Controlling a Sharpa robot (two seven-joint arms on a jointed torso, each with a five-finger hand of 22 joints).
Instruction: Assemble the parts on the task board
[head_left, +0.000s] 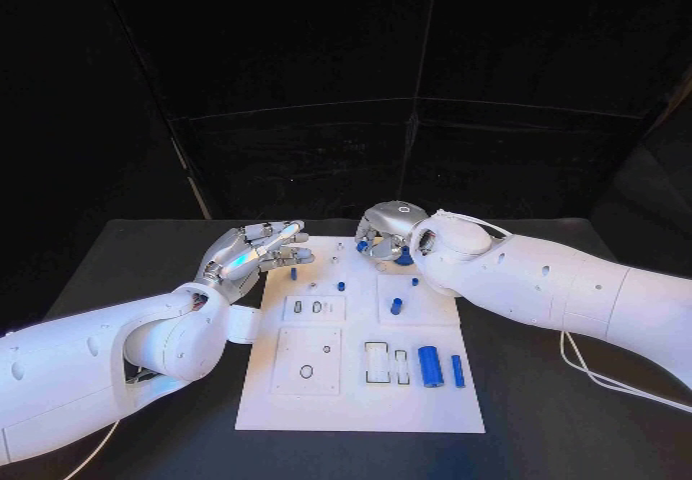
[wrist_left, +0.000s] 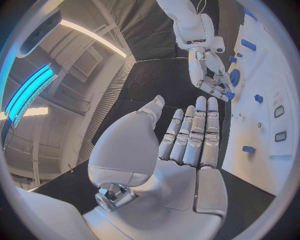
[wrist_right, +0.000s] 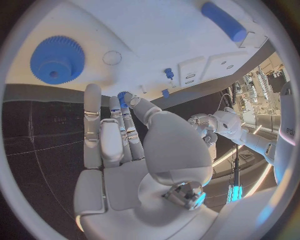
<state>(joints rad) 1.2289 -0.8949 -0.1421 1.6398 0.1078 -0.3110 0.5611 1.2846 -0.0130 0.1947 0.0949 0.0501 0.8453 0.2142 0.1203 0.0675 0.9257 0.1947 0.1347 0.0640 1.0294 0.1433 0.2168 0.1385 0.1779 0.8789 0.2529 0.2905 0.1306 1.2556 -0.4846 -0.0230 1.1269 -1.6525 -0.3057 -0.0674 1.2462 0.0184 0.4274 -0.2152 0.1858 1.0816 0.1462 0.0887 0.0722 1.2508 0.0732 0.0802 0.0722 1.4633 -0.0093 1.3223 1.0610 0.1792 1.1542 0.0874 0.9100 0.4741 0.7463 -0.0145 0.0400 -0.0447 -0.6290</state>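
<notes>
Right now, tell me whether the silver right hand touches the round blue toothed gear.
Apart. The right wrist view shows bare white task board between the gear and the right hand.

A robotics lab: black-draped table (head_left: 562, 400), white task board (head_left: 361, 405), exposed ceiling ducts (wrist_left: 87, 62) overhead.
</notes>
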